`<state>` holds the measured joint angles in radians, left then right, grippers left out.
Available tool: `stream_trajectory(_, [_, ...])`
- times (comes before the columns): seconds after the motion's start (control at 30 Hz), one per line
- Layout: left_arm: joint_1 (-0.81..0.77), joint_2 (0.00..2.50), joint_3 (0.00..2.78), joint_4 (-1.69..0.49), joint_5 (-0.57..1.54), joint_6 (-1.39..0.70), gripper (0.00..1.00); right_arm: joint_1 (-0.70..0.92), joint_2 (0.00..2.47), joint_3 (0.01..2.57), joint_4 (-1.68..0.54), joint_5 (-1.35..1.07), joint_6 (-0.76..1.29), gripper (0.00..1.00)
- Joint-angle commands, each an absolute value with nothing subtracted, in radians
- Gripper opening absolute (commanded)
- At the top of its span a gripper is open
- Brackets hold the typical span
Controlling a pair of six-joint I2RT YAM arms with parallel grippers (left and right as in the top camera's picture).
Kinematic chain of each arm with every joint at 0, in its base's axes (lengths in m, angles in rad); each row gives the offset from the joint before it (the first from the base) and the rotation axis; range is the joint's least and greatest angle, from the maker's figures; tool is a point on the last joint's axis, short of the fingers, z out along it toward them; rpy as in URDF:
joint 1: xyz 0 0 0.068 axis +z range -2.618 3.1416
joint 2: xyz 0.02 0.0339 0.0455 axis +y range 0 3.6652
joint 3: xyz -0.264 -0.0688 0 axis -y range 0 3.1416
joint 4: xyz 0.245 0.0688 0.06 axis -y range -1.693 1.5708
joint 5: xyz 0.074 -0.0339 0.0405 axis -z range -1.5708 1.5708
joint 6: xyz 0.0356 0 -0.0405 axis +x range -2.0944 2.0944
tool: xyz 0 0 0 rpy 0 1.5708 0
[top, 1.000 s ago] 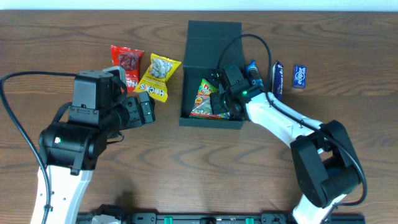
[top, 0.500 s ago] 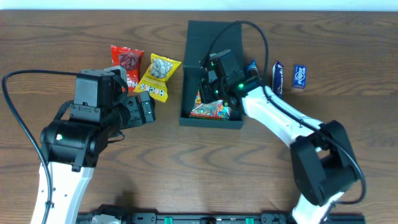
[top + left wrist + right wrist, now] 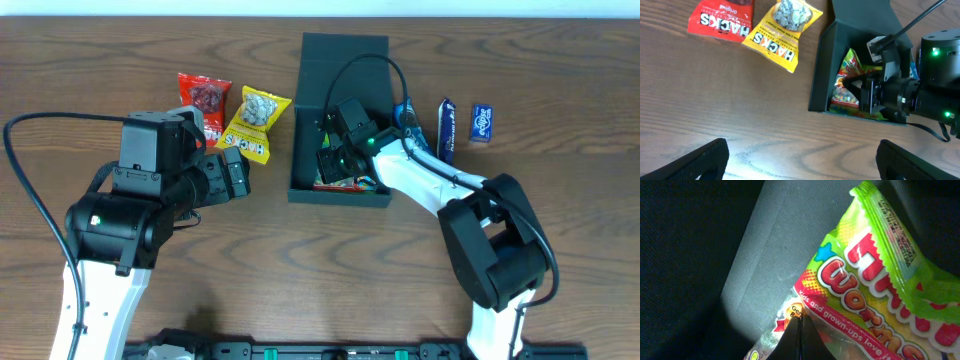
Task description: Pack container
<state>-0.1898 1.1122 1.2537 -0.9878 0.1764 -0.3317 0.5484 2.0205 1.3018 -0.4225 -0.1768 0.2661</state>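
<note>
The container [image 3: 340, 197] is a dark green-black square box, its flap lid [image 3: 345, 58] open toward the far side; it also shows in the left wrist view [image 3: 821, 70]. A green and red gummy worms packet [image 3: 347, 182] lies inside by the near wall. My right gripper [image 3: 333, 155] reaches down into the box. In the right wrist view its fingers [image 3: 800, 330] are pressed together, tips against the packet [image 3: 880, 280], above the box floor [image 3: 770, 245]. My left gripper [image 3: 235, 170] hovers left of the box, open and empty [image 3: 802, 160].
A red Hacks packet [image 3: 205, 103] and a yellow Hacks packet [image 3: 255, 122] lie left of the box. A blue packet [image 3: 407, 115], a dark blue bar [image 3: 447, 128] and a small blue packet [image 3: 482, 122] lie to its right. The right arm's cable arches over the box.
My right gripper moved from the box's right side to its far part, then down into the left half. The gummy packet shifted a little to the right. The left arm stayed still.
</note>
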Motion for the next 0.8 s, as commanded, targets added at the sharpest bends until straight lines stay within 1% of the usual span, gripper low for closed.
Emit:
stream_trajectory(0.0, [-0.184, 1.118, 1.259, -0.99, 0.166, -0.31, 0.95, 0.55, 2.033, 1.311, -0.448, -0.117, 0.253, 0.01])
stream_trajectory(0.23, [-0.184, 1.118, 1.259, -0.99, 0.165, -0.31, 0.95, 0.546, 1.953, 1.444, -0.511, -0.24, 0.253, 0.01])
stream_trajectory(0.37, [-0.184, 1.118, 1.259, -0.99, 0.165, -0.31, 0.95, 0.517, 1.822, 1.498, -0.537, -0.204, 0.253, 0.02])
stream_trajectory(0.43, [-0.184, 1.118, 1.259, -0.99, 0.165, -0.31, 0.95, 0.492, 1.772, 1.498, -0.554, -0.159, 0.253, 0.04])
stream_trajectory(0.57, [-0.184, 1.118, 1.259, -0.99, 0.165, -0.31, 0.95, 0.41, 1.705, 1.498, -0.651, -0.073, 0.253, 0.04])
stream_trajectory(0.7, [-0.184, 1.118, 1.259, -0.99, 0.165, -0.31, 0.95, 0.271, 1.701, 1.489, -0.777, -0.049, 0.228, 0.02])
stream_trajectory(0.73, [-0.184, 1.118, 1.259, -0.99, 0.165, -0.31, 0.95, 0.242, 1.703, 1.481, -0.794, -0.049, 0.208, 0.03])
stream_trajectory(0.77, [-0.184, 1.118, 1.259, -0.99, 0.165, -0.31, 0.95, 0.221, 1.705, 1.472, -0.802, -0.048, 0.194, 0.06])
